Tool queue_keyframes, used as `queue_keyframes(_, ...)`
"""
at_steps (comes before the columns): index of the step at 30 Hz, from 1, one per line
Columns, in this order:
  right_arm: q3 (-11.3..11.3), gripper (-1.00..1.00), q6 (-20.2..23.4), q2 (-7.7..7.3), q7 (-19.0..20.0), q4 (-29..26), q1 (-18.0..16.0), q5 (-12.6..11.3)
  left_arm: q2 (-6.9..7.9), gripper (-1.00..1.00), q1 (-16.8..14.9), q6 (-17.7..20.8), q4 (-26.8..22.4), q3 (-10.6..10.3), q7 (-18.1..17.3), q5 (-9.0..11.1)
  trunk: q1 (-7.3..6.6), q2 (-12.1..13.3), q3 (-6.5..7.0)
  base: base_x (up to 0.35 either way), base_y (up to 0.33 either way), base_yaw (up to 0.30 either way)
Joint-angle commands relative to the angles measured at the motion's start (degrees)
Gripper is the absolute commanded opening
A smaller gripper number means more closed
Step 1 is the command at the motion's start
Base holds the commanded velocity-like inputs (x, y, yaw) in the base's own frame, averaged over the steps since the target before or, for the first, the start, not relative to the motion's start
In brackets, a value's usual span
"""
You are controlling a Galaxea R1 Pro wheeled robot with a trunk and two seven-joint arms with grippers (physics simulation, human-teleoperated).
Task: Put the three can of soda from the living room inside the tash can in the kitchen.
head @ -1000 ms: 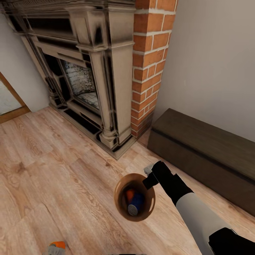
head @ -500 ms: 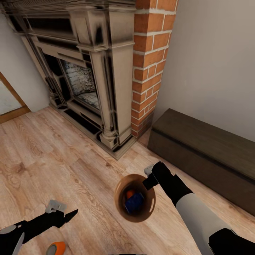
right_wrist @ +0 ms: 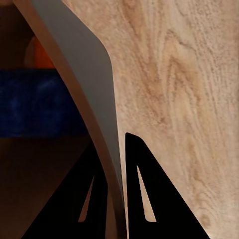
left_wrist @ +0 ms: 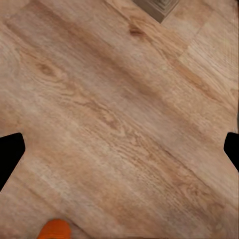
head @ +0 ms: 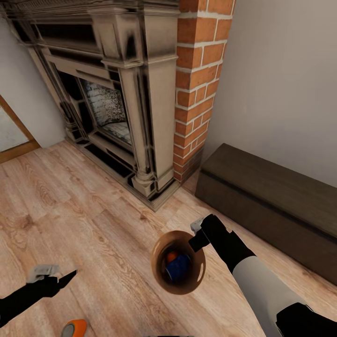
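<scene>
Since half a second ago the left tool [head: 51,275] has drawn back toward the floor's left edge, fingers spread wide and holding nothing, while bin and camera stayed put. Tash can [head: 161,276] hangs tilted over the living-room planks, mouth up toward the head camera, its rim pinched in the clenched right tool [head: 196,234]. By my estimate two of three are done: blue can [head: 178,267] lies slanted with an orange can [head: 172,255] beside it; third orange can [head: 75,328] rests on the floor, its axis unclear.
</scene>
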Motion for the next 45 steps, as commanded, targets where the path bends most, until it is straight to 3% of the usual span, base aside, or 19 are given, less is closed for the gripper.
queue_keyframes(1, -0.1, -1.00, 0.3, 0.01, 0.3, 0.0, 0.0, -1.4, 0.01, 1.00, 0.0, -0.3, 0.7, 0.4, 0.3, 0.0, 0.00, 0.0, 0.00, 0.000, 0.000, 0.000)
queue_keyframes(8, -0.2, -1.00, 0.4, -0.01, 0.3, 0.0, 0.0, -1.6, 0.04, 1.00, -0.2, -8.0, 8.8, 2.0, 1.2, -0.1, 0.00, 0.0, 0.00, 0.000, 0.000, 0.000)
queue_keyframes(18, -0.2, -1.00, 0.9, 0.09, 0.3, 0.0, 0.0, -1.7, 0.05, 1.00, -0.2, -11.7, 13.5, 2.1, 1.0, -0.1, 0.00, 0.0, 0.00, 0.000, 0.000, 0.000)
queue_keyframes(30, -0.1, -1.00, 1.2, 0.36, -0.2, 0.0, 0.0, -1.5, 0.07, 1.00, -0.2, -12.4, 14.7, 2.1, 1.0, 0.2, 0.00, 0.0, 0.00, 0.000, 0.000, 0.023)
queue_keyframes(45, 0.0, -1.00, 1.2, 0.51, -0.5, 0.0, 0.0, -1.4, 0.05, 1.00, -0.2, -12.3, 14.7, 2.1, 1.0, 0.5, 0.00, 0.0, 0.00, 0.000, 0.000, 0.224)
